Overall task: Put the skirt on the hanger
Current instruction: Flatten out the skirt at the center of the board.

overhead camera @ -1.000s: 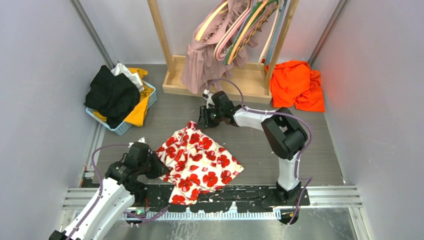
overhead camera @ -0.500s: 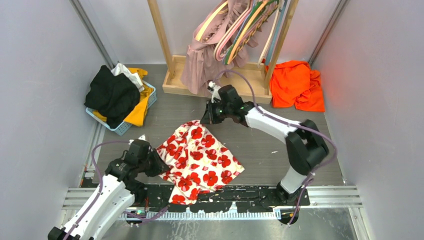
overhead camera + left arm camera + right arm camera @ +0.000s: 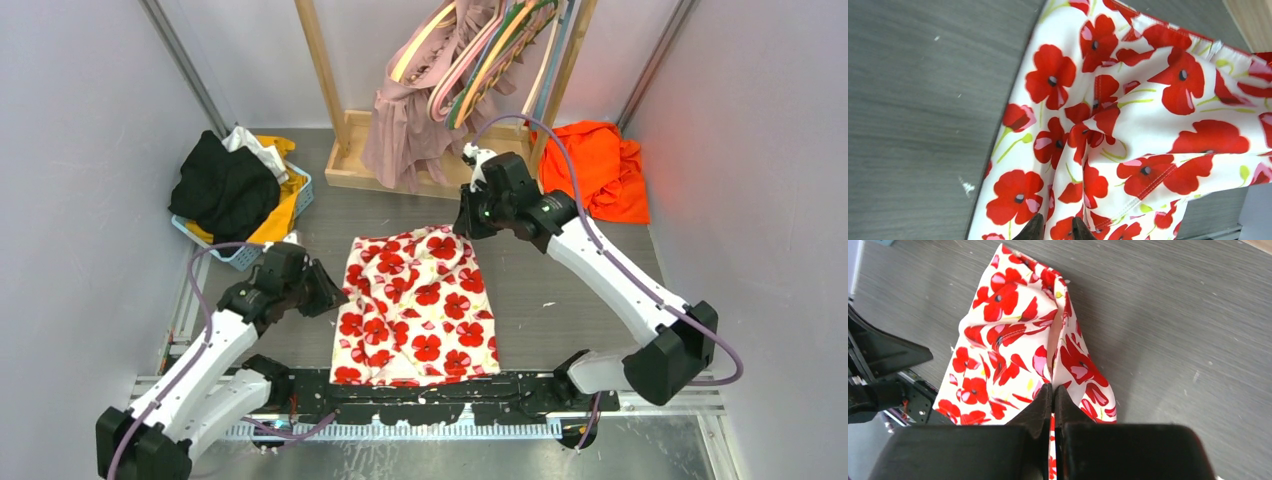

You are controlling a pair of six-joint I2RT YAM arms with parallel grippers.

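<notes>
Skirt (image 3: 420,305), white with red poppies, lies spread on the grey floor at frame centre. Right gripper (image 3: 1053,390) is clamped on its upper right corner, just below the wooden rack (image 3: 318,70) of hangers (image 3: 480,60). Left gripper (image 3: 1055,231) sits at its left edge, cloth between the tips; whether it grips cannot be told. Laundry basket (image 3: 240,257) upper left, orange cloth (image 3: 592,168) upper right

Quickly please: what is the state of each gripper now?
Left gripper: partly open at the skirt edge, as far as visible.
Right gripper: closed on the skirt.
</notes>
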